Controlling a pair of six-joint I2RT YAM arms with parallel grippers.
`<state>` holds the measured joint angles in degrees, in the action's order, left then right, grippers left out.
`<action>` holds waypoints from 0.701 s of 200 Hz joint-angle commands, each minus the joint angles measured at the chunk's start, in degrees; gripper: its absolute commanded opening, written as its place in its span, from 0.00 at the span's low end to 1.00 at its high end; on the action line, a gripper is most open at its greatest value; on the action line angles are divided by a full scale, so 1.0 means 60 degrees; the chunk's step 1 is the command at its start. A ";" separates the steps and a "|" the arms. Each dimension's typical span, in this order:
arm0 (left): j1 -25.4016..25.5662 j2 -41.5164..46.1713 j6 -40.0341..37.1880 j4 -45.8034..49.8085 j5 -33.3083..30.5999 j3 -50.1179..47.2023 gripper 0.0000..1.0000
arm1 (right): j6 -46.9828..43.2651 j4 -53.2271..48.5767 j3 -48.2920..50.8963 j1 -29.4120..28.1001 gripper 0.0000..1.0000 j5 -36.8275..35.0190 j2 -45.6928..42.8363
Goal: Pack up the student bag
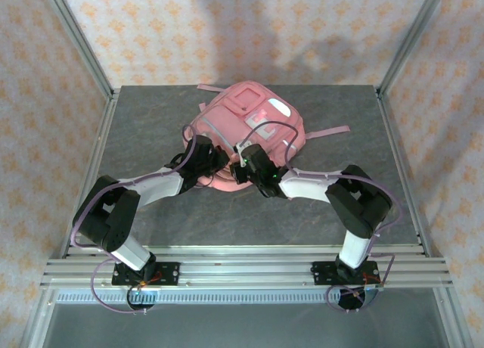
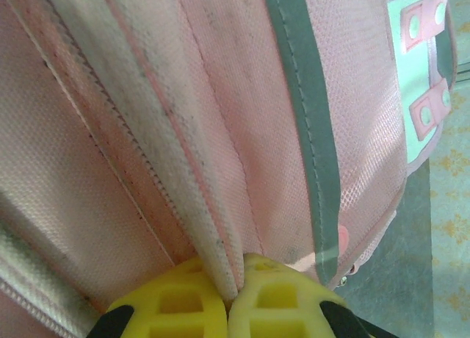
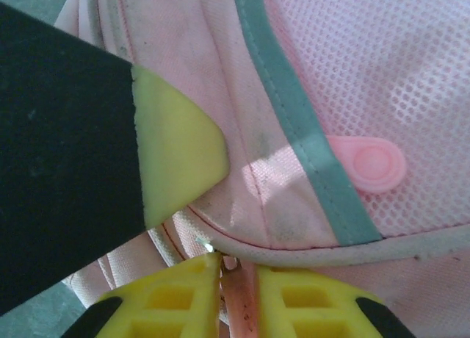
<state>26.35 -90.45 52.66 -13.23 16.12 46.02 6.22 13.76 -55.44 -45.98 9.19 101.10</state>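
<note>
My two arms (image 1: 151,189) rise from the near edge at six o'clock and bend inward. They meet over the near end of the one backpack (image 1: 253,121) on the grey table (image 1: 144,136).

My left gripper (image 2: 228,270) is clamped on a raised fold of the backpack's pink fabric beside the zip. Its two yellow fingers (image 2: 180,301) press together with the fold squeezed between them.

My right gripper (image 3: 239,268) sits just beside it, toward three o'clock, at the same near rim. Its own two yellow fingers (image 3: 308,301) stand a narrow gap apart with a strip of pink fabric in that gap; I cannot tell whether they bite it. In the right wrist view, one black block with a yellow wedge tip (image 3: 176,154) lies against the fabric at nine o'clock. One round pink tab (image 3: 374,164) touches the grey trim (image 3: 294,110).

The backpack lies flat in the middle of the table, toward the far side, front face up. Its long axis runs from six to twelve o'clock, leaning slightly toward one. The end I hold points at six and the rounded end points away.

Two pink straps stick out, one (image 1: 329,130) at three o'clock and one (image 1: 212,87) at eleven. In the left wrist view, two small pink patches (image 2: 426,110) sit on the teal panel (image 2: 404,73).
</note>
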 commanded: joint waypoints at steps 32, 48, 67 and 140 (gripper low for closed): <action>0.0164 0.0332 0.0082 -0.0797 0.0582 0.0465 0.00 | 0.0095 0.0057 0.0106 -0.0086 0.36 -0.0455 0.0181; 0.0172 0.0343 0.0113 -0.0825 0.0609 0.0438 0.00 | 0.0122 -0.0158 -0.0152 -0.0086 0.33 -0.0682 0.0359; 0.0164 0.0378 0.0135 -0.0863 0.0625 0.0398 0.00 | 0.0193 -0.0388 -0.0427 -0.0077 0.20 -0.0677 0.0596; 0.0025 0.0533 -0.0159 -0.0680 0.0540 0.0261 0.00 | 0.0680 -0.0964 -0.0175 0.0104 0.00 -0.1531 0.0320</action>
<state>26.48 -90.45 52.86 -13.06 16.25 46.26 8.58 12.53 -57.69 -46.81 5.82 104.05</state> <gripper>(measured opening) 0.042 0.045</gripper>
